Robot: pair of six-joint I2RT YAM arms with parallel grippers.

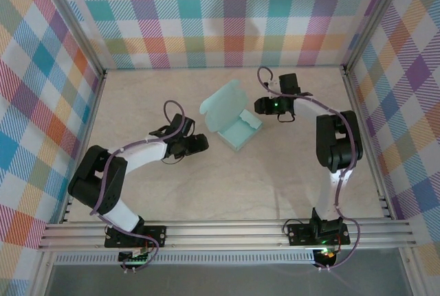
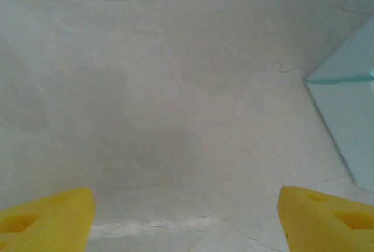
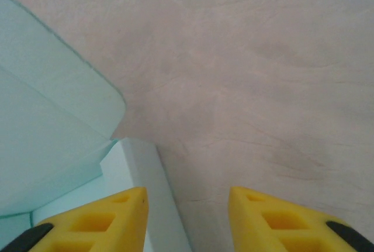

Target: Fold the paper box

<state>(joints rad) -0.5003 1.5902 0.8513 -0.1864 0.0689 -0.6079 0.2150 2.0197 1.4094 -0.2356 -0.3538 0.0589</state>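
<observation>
— Mint card: where does the paper box [image 1: 234, 126] sit?
— Mid-table [image 1: 137, 97], its tray half formed, with the lid flap [image 1: 223, 100] standing up at the far left.
— And the right gripper [image 3: 187, 205]?
— At the box's right corner, jaws apart, nothing between them.
— The left gripper [image 2: 186, 205]?
— Near the box's left side, not touching it, jaws wide over bare table.

The pale mint paper box [image 1: 232, 119] sits half-folded mid-table [image 1: 172, 193], nearer the far edge, its rounded lid flap standing open.
</observation>
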